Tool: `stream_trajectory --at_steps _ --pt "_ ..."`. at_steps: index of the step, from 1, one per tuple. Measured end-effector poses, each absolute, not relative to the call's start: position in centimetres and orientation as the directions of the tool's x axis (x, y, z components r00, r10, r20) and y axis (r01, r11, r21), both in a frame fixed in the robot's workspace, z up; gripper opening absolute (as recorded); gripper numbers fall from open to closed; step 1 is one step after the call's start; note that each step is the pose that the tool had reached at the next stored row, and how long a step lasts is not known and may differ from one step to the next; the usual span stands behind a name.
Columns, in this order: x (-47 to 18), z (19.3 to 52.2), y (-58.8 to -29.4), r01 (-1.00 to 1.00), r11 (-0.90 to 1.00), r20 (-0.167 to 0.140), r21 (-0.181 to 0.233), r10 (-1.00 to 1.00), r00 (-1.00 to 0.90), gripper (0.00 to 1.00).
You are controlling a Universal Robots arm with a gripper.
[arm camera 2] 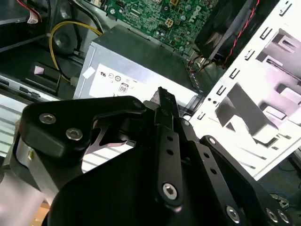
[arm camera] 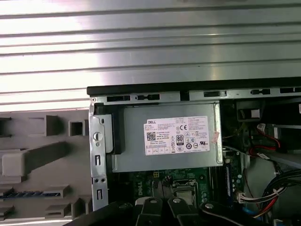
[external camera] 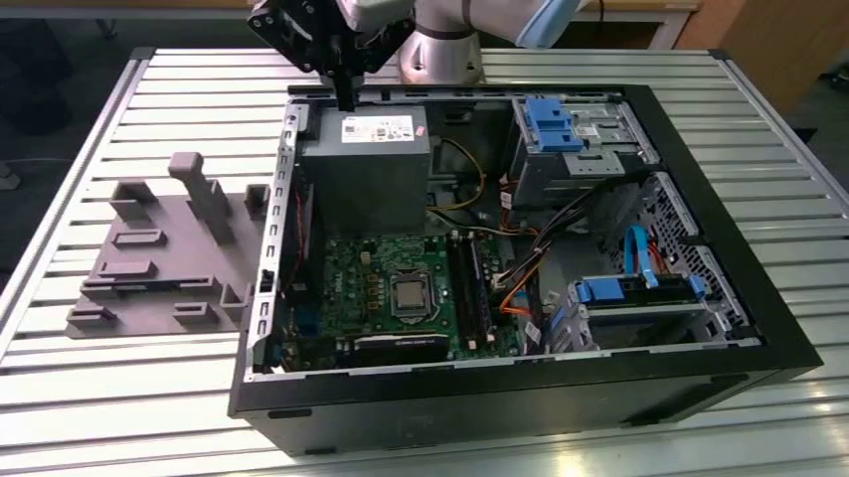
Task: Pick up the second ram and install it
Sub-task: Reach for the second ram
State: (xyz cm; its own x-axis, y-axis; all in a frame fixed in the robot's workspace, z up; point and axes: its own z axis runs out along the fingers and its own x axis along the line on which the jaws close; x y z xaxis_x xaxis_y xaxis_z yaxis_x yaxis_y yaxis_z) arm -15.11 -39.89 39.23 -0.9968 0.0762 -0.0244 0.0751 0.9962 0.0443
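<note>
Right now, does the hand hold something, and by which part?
Nothing visible: the hand hangs shut near the power supply; the second ram seems to lie in the grey holder.

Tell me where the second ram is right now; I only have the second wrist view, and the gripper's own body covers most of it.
Observer: In the first wrist view the second ram lies in a slot of the grey holder block, outside the case.
Operator: Is the gripper over that block?
Observer: No. In the exterior view the gripper hangs above the case's far edge, by the power supply; the block is to the exterior view's left.
Operator: And the sockets?
Observer: The long black sockets lie at the exterior view's right of the processor socket; I cannot tell whether one is filled.
</note>
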Motion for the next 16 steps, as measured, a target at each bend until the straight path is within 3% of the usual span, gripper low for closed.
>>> stream_trajectory --at_steps 16 --pt "-17.5 38.8 -39.9 0.075 0.996 -0.024 0.044 0.076 -0.997 0.11"
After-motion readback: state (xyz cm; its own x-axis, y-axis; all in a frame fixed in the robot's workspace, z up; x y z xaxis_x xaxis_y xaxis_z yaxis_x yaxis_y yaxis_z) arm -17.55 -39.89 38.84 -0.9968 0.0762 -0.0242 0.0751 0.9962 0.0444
